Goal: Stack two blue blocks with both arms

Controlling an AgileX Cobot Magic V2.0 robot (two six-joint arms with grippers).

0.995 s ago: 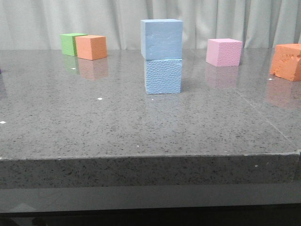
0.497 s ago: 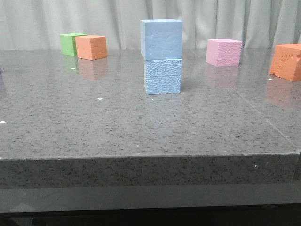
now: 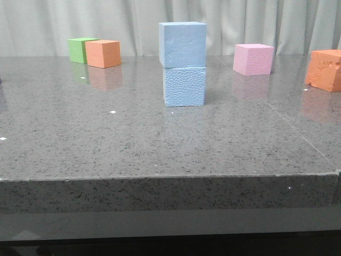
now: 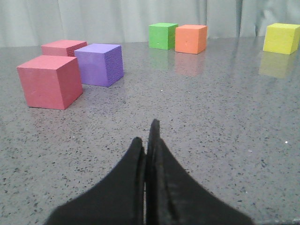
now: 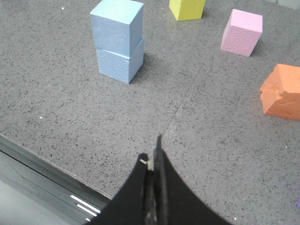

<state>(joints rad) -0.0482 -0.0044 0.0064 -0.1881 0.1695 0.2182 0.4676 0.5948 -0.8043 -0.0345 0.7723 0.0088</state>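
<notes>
The smooth blue block (image 3: pixel 183 44) stands on top of the pebbled blue block (image 3: pixel 184 86) in the middle of the table, a neat upright stack. The right wrist view shows the same stack, the smooth block (image 5: pixel 117 24) over the pebbled one (image 5: pixel 120 64), well away from my right gripper (image 5: pixel 151 152), which is shut and empty near the table's front edge. My left gripper (image 4: pixel 147 136) is shut and empty over bare table, far from the stack. Neither gripper shows in the front view.
A green cube (image 3: pixel 81 49) and an orange cube (image 3: pixel 103 53) stand at the back left, a pink cube (image 3: pixel 253 58) and an orange cube (image 3: pixel 324 70) at the right. Two red cubes (image 4: pixel 50 80), a purple cube (image 4: pixel 99 63) and a yellow cube (image 4: pixel 281 38) show in the left wrist view.
</notes>
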